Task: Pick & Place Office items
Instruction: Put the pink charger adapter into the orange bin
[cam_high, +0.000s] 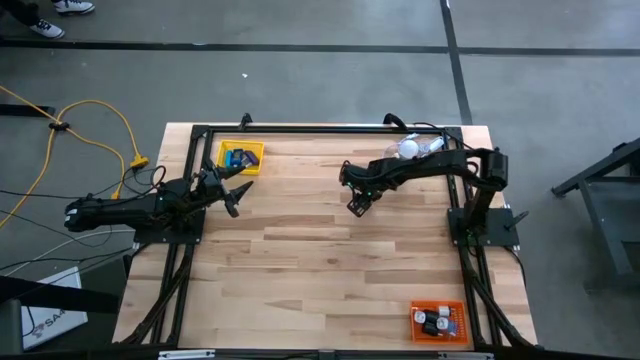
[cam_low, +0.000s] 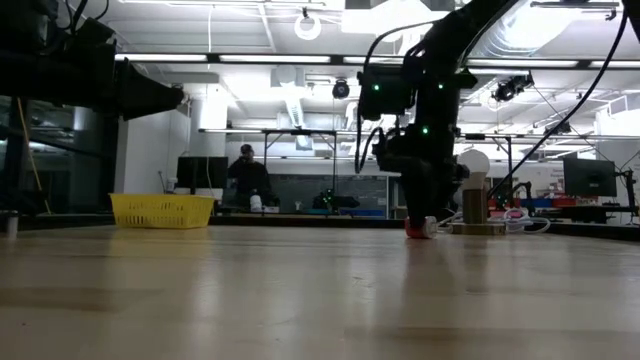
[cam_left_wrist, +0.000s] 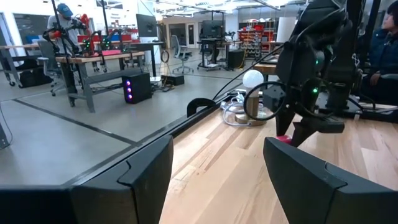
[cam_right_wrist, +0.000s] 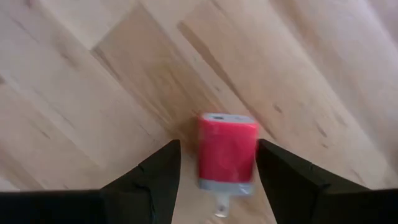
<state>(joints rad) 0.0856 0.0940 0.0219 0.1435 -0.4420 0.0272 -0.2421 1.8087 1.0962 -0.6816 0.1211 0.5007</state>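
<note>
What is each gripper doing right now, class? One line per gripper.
Left gripper: open, empty, beside the yellow tray.
Right gripper: open, fingers either side of a red item on the table, not gripping it.

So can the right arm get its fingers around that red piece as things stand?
Probably yes. The right gripper hangs directly over the red piece, fingers open on either side of it, with only bare table around.

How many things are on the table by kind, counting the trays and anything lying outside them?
Trays: 2 (yellow tray, orange tray)
Red and silver piece: 1, on the wood between the right gripper's fingers
White ball-shaped object: 1
Total: 4
The pieces inside the trays are too small to count.
</note>
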